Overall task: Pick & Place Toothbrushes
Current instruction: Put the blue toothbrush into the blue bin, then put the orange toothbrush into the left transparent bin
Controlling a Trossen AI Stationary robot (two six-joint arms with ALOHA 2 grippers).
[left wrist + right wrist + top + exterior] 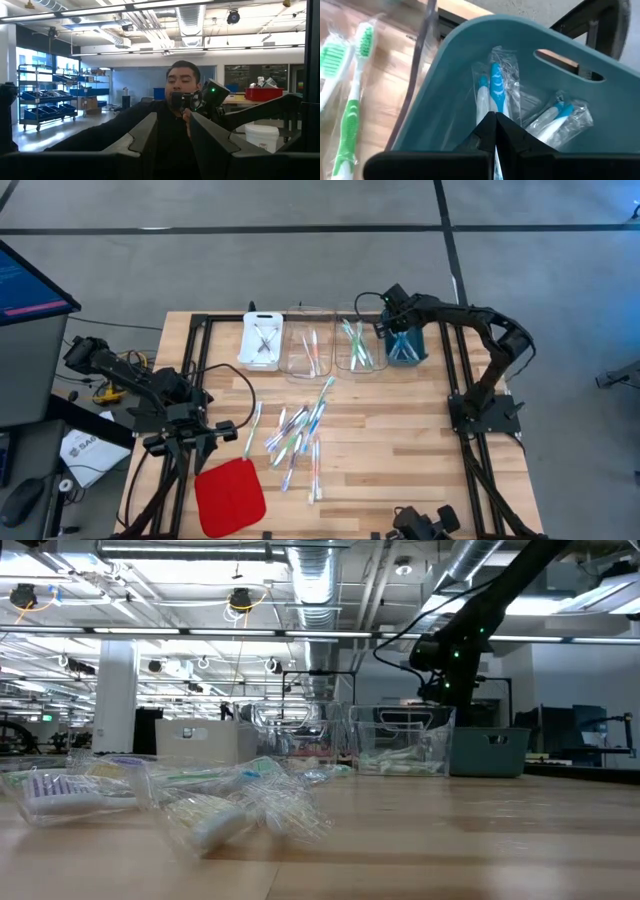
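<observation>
Several wrapped toothbrushes (298, 435) lie in a loose pile on the middle of the wooden table. Along the far edge stand a white tray (262, 340), two clear trays (310, 352) (355, 348) with toothbrushes in them, and a teal bin (406, 348). My right gripper (496, 116) is shut and points steeply down into the teal bin (520, 25). Wrapped blue toothbrushes (495, 85) (555, 117) lie inside the bin. My left gripper (172, 132) waits open and tipped upward at the table's left side (228, 430), with nothing between its fingers. My right gripper's shut fingertips stand over the middle of a wrapped blue toothbrush (492, 102) that leans on the bin's far wall. Whether they touch it, I cannot tell.
A red square pad (230, 495) lies at the near left of the table. Green toothbrushes (352, 100) lie in the clear tray beside the bin. A person (182, 85) stands beyond the table's near side. Bare wood lies between the pile and the trays.
</observation>
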